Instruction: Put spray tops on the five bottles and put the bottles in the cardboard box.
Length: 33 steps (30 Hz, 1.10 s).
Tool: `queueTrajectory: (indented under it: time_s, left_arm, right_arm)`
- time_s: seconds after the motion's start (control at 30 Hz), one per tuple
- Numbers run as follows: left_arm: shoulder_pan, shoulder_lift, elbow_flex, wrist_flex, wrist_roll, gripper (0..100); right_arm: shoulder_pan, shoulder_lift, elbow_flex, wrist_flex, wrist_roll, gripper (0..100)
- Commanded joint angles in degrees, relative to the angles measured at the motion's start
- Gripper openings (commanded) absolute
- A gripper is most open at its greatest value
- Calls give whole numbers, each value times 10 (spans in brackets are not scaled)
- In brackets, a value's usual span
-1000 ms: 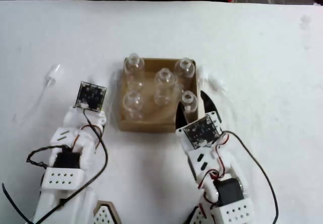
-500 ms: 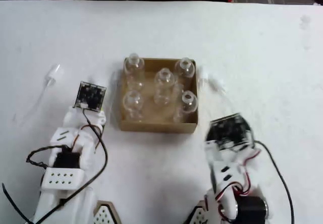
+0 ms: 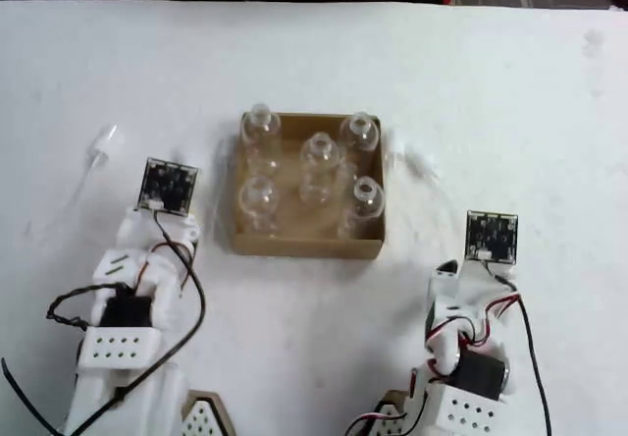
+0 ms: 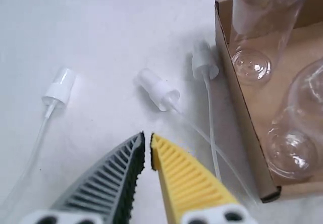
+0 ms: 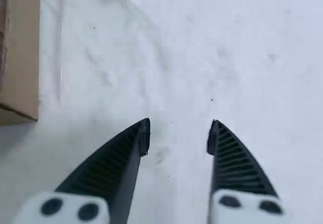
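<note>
Five clear bottles, uncapped, upright in cardboard box. Three spray tops loose on worktop near left claw, tips together, empty. Fourth and fifth spray tops beside box's opposite side. Right claw apart, empty.

The high camera looks almost straight down over the whole white worktop, whereas each wrist camera sits close above it, aimed forward past its own jaws, the left sharing one side of the cardboard box (and the loose spray tops beside it) with the overhead view, the right sharing the opposite side.
</note>
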Motion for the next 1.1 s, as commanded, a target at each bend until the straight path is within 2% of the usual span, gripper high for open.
queueTrajectory:
  time_s: [0.0,0.07,0.27,0.43,0.6,0.77,0.87,1.07]
  left_arm:
    - [-8,3,-3,-13,8,28]
    - [-8,3,-3,-14,8,28]
    - [-8,3,-4,-10,8,28]
    - [-22,7,-68,45,3,31]
    - [-82,8,-239,185,-8,32]
    - [-102,59,-413,338,-126,32]
    - [-102,146,-492,409,-170,32]
    - [-101,393,-670,505,-174,32]
  right_arm:
    - [6,-3,-1,-24,-3,7]
    - [6,-3,2,-24,18,36]
    - [-16,-3,4,-23,36,16]
    - [-22,-3,16,-37,36,16]
    - [-22,-3,23,-45,37,16]
    - [-22,-3,24,-45,37,17]
    - [-22,-3,25,-45,37,17]
    - [-22,-3,25,-45,37,17]
